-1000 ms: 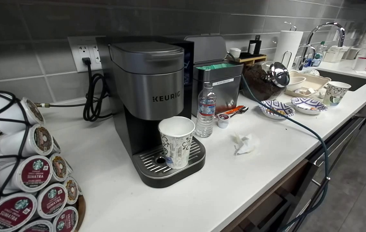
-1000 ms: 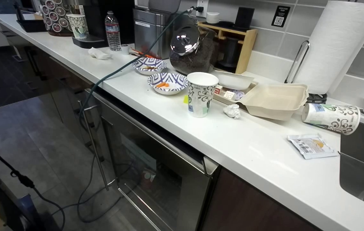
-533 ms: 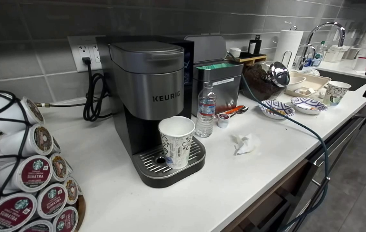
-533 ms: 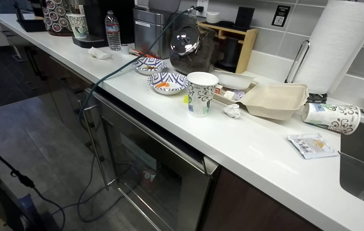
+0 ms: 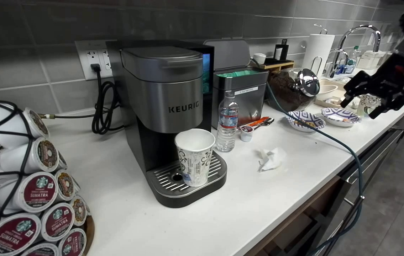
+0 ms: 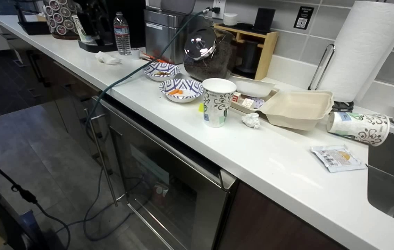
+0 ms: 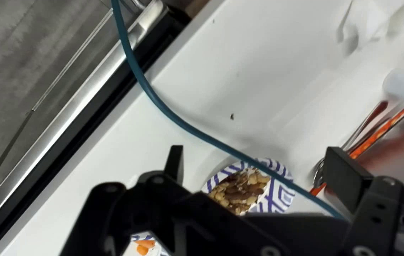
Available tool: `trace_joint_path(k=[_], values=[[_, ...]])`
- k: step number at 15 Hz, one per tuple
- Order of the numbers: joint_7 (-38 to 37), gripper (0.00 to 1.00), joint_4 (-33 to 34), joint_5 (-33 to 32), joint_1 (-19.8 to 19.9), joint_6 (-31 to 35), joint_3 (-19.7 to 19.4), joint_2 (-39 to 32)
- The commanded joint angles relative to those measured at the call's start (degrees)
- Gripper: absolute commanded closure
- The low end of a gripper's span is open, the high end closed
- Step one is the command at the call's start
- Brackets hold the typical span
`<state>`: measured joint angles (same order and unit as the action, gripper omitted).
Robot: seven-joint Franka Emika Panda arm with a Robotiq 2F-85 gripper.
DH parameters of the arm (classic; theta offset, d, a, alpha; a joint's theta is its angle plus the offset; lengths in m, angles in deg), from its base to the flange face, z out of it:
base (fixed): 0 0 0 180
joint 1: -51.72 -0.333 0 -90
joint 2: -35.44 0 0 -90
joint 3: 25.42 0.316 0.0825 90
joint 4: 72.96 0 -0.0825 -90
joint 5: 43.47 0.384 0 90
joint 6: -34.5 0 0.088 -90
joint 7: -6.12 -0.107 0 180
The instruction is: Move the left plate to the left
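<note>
The jaws hung above the counter [image 5: 123, 206], spread wide, with nothing gripped. The left plate [image 7: 278, 197], the one with nuts [image 7: 235, 193], lay below and ahead of them; in the wrist view it sat roughly midway between the two jaws, its near part hidden behind one. In an exterior view the plate [image 5: 308, 115] was lower than the jaws and off to their left. On that relation the coming move turned: it seemed to call mainly for a reach down and forward. A round plate gave no long axis to match, so a pinch on the rim looked likeliest; whether the gap would span the full width I could not tell.

Between jaws and plate ran the cable [image 7: 219, 143], slanting over the rim; whether it touched the plate was unclear. A straight drop, I judged, risked trapping it.

Farther out, the other plate [image 6: 183, 84], with carrots [image 6: 174, 92], lay just beside the first, mostly hidden behind the jaw on the wrist view's left. Past the opposite jaw lay utensils [image 7: 379, 134] and a pod [image 7: 399, 83]. Beyond both jaws was the tissue [image 7: 372, 17]. If left meant toward the coffee machine [image 5: 166, 103], as both exterior views had it, the plate would travel toward that tissue, away from its neighbour.
</note>
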<state>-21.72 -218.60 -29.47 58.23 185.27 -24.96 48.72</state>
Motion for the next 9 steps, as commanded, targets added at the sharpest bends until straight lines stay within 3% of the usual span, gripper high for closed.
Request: trace_joint_path(k=[1,3,4,6,9], values=[[-8.98,0.00,3.38,-1.55,1.62,15.04,0.67,-12.66],[-16.54,0.00,5.20,-6.90,3.56,21.94,0.16,-18.54],[-9.77,0.00,1.91,-2.71,1.63,18.01,-0.05,-12.49],[-13.77,0.00,3.72,-5.42,2.94,21.54,-0.09,-17.25],[-14.77,0.00,5.47,-4.59,3.29,24.52,0.30,-20.46]])
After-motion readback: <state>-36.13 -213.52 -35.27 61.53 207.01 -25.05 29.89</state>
